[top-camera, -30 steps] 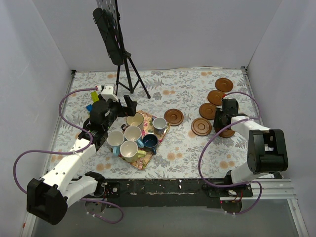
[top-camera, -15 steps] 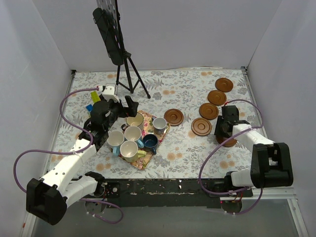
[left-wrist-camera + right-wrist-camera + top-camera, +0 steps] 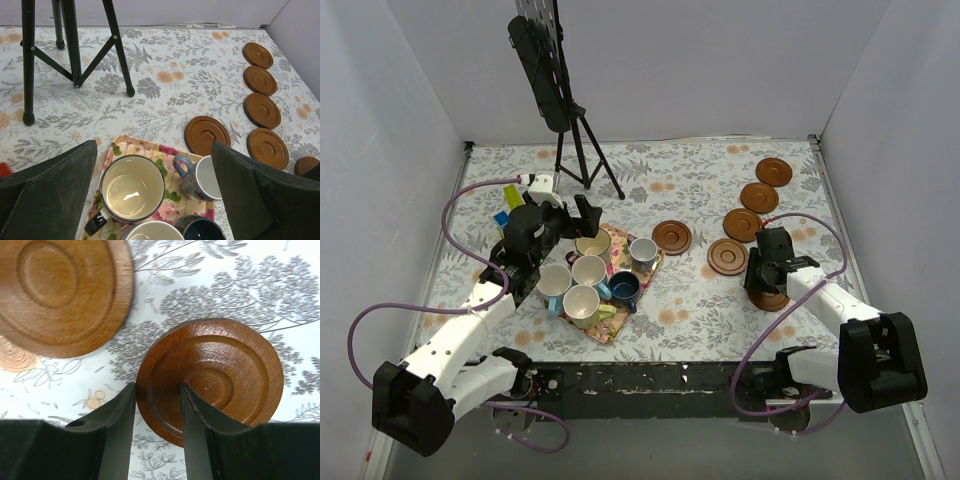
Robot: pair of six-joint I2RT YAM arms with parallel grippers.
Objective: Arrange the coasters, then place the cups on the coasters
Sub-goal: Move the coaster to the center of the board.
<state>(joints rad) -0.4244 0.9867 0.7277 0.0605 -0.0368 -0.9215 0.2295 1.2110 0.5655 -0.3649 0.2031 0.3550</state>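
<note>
Here, the right jaws pinched the rim of a coaster (image 3: 220, 375), its disc extending toward 4 o'clock from them, at 4 o'clock of the next coaster (image 3: 727, 257) on the worktop (image 3: 690, 180). The left jaws, spread wide, hung over the cups (image 3: 132, 187).

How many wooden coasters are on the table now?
6 coasters: four in a diagonal row at the far right; one beside the floral mat; the last coaster pinched at its rim by the right claw.
</note>
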